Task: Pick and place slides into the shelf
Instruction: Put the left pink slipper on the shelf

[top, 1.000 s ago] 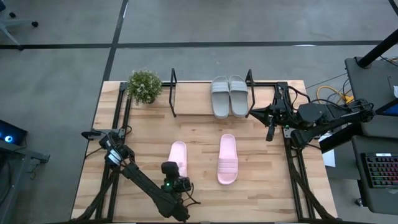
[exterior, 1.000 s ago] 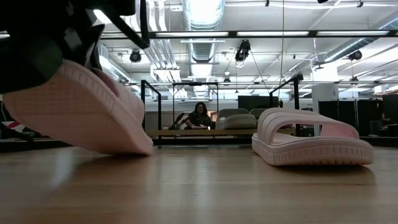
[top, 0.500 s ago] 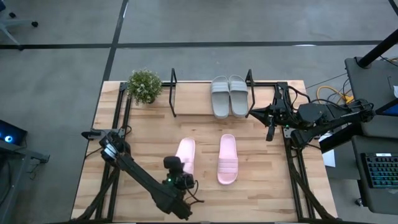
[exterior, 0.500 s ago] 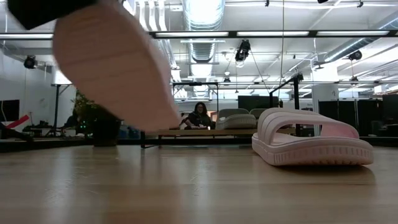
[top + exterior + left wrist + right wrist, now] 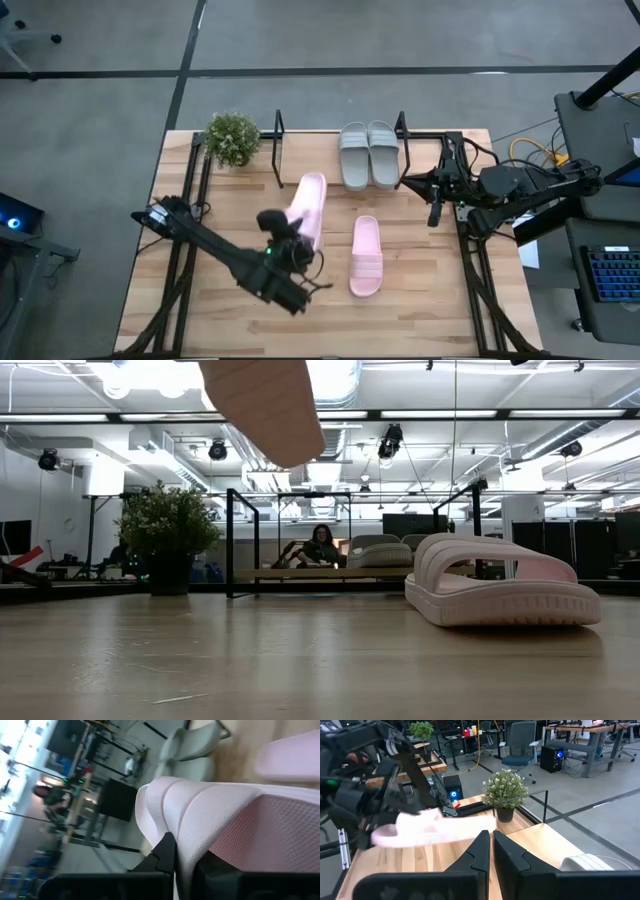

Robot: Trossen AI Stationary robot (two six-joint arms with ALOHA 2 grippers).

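My left gripper (image 5: 287, 240) is shut on a pale pink slide (image 5: 307, 205) and carries it in the air between the table's middle and the shelf (image 5: 279, 150). In the low view only its sole (image 5: 265, 400) shows, high above the table. The other pink slide (image 5: 366, 255) lies flat on its sole right of the middle. Two grey slides (image 5: 367, 154) sit side by side in the shelf's right half. My right gripper (image 5: 410, 182) waits, shut, at the table's right edge beside the shelf. My left gripper holds the pink slide by its strap, pinched between the two fingers. The fingers come from the near side, along the slide. The slide is lifted clear of the table, and its plain heel end points toward the shelf.
A small potted plant (image 5: 232, 138) stands on the table left of the shelf. The shelf's left half (image 5: 310, 160) holds nothing. Black frame rails run along the table's left and right sides. A person (image 5: 322, 545) sits in the room far behind the table.
My left gripper, shut on the pink slide, has risen and moved toward the far edge and the shelf. The slide, tilted with its heel on the table a second ago, is now lifted clear and high above the table. The other slides have stayed put.
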